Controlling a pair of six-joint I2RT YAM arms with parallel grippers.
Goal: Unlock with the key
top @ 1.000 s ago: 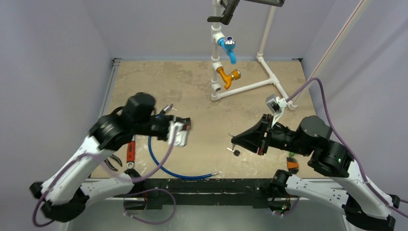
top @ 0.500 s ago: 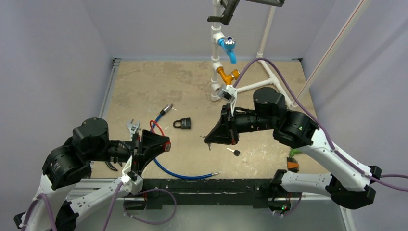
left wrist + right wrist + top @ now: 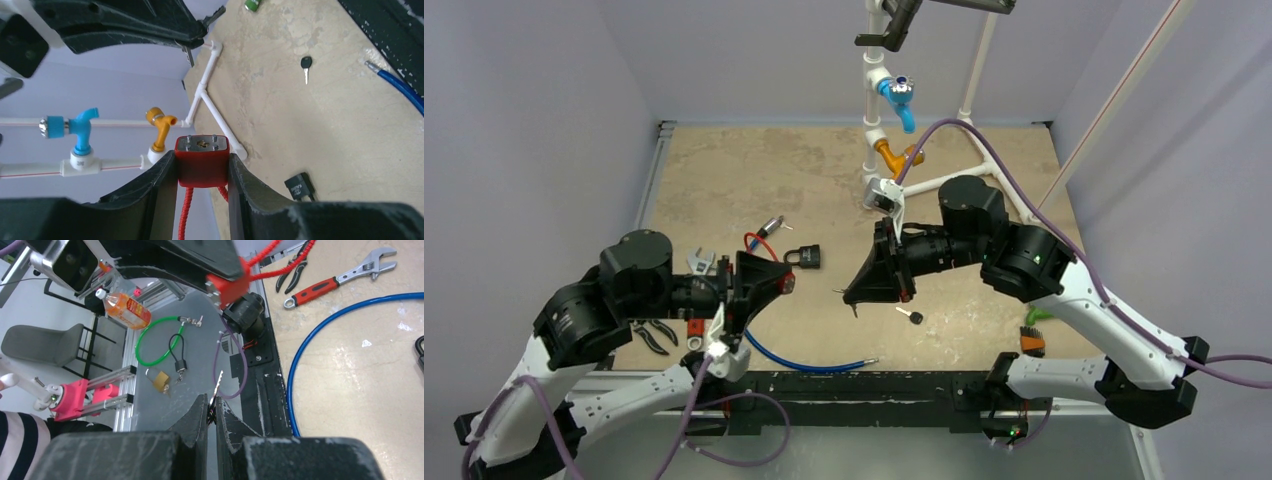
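1. Left hand [image 3: 202,159] clamps the red padlock [image 3: 202,170], keyhole face outward, above the tabletop [image 3: 754,170].
2. Right hand [image 3: 212,412] pinches 2 keys [image 3: 220,381], near the padlock, not touching.
3. Another key [image 3: 911,316] lies on the tabletop.

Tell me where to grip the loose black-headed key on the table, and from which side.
By the black head of the loose key, likely from straight above: it lies flat, the head is broadest, and the blade is left free.

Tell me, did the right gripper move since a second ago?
Yes. The right gripper slid left, away from the loose key, toward the left gripper.
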